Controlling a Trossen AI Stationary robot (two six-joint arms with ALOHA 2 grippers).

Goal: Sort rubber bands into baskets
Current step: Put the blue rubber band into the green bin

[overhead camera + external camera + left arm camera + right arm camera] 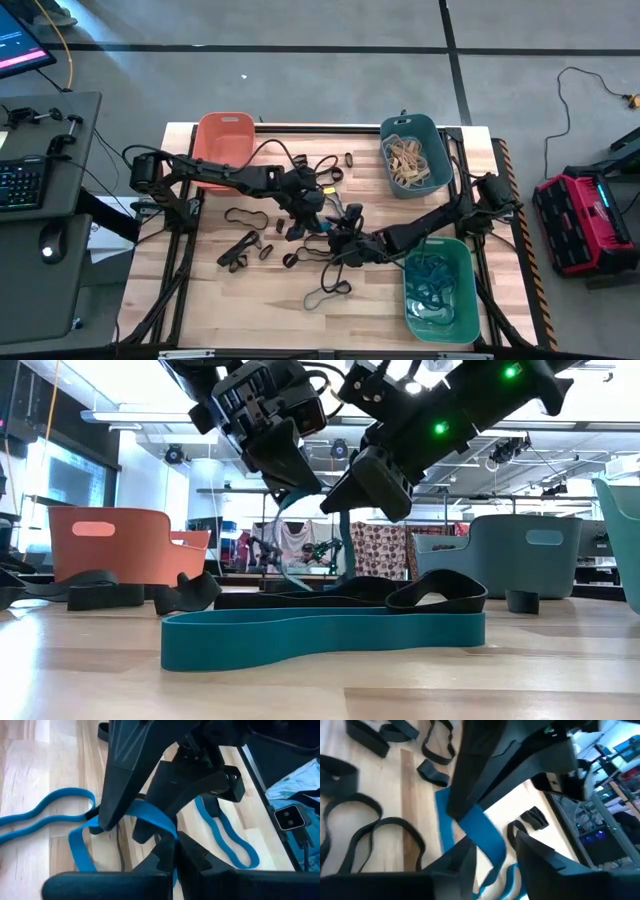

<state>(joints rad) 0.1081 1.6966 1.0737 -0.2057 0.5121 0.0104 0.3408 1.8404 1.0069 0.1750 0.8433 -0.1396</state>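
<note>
1. Left gripper [303,208] and right gripper [340,238] meet at table centre, both above the wood.
2. A blue band [305,540] hangs between them. Left fingers [117,785] clenched on it; right fingers [470,780] are still closing on it.
3. Black bands [243,216] lie scattered mid-table; another blue band [320,630] lies flat at the near edge.
4. Orange basket [225,125] far left; teal basket [436,130] far right, holding tan bands [408,160]; green basket [462,300] near right, holding blue bands [432,280].
</note>
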